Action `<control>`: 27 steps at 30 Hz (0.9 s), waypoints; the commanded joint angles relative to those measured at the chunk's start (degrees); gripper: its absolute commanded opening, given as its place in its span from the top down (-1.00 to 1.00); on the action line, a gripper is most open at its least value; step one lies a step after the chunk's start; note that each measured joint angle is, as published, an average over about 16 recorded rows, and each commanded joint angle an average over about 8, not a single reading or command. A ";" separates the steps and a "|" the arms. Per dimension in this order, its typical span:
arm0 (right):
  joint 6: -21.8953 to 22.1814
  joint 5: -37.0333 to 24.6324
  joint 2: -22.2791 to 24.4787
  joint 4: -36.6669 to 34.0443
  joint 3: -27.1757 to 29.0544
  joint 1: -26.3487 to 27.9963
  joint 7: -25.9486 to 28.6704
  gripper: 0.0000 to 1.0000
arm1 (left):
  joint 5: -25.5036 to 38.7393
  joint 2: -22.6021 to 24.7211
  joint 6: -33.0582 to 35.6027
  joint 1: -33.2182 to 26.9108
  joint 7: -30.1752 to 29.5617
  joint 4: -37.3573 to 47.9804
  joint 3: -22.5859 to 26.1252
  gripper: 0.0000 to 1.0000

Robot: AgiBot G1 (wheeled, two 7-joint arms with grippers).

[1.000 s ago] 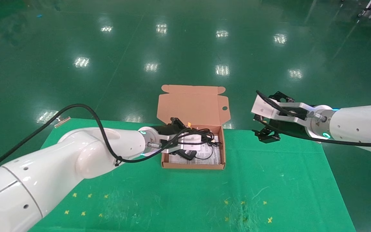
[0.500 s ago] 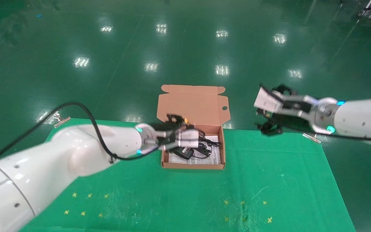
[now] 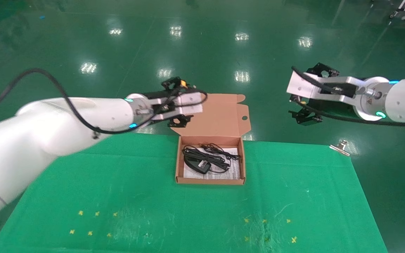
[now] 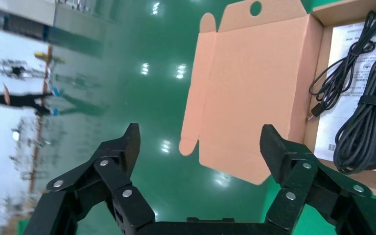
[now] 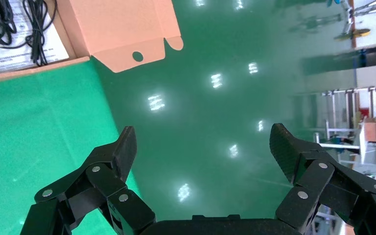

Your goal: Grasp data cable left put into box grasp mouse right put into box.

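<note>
The data cable [image 3: 206, 154] and mouse [image 3: 196, 164] lie in the box [image 3: 209, 181], centre frame. The left gripper [image 3: 178, 105] at upper centre-left and the right gripper [image 3: 306, 100] at upper right both gape empty.

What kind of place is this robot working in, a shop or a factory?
Probably a factory-style hall or test lab: a wide glossy green floor mirrors rows of ceiling lights, and the work table wears a clipped-on green cloth marked with small yellow crosses.

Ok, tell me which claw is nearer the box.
Left. The left claw hangs open over the box's raised lid, at its left edge. The right claw, open too, is off past its right side.
</note>
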 commanded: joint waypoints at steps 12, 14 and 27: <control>-7.14 16.20 2.62 0.34 7.63 -6.85 -5.49 -1.00 | -13.65 -7.77 12.06 6.70 1.60 -5.67 -10.95 -1.00; -8.31 18.95 3.06 0.39 8.92 -8.03 -6.41 -1.00 | -15.93 -9.05 14.08 7.85 1.88 -6.63 -12.77 -1.00; -15.62 36.08 5.79 0.65 16.96 -15.41 -12.17 -1.00 | -30.18 -17.07 26.71 15.03 3.62 -12.62 -24.13 -1.00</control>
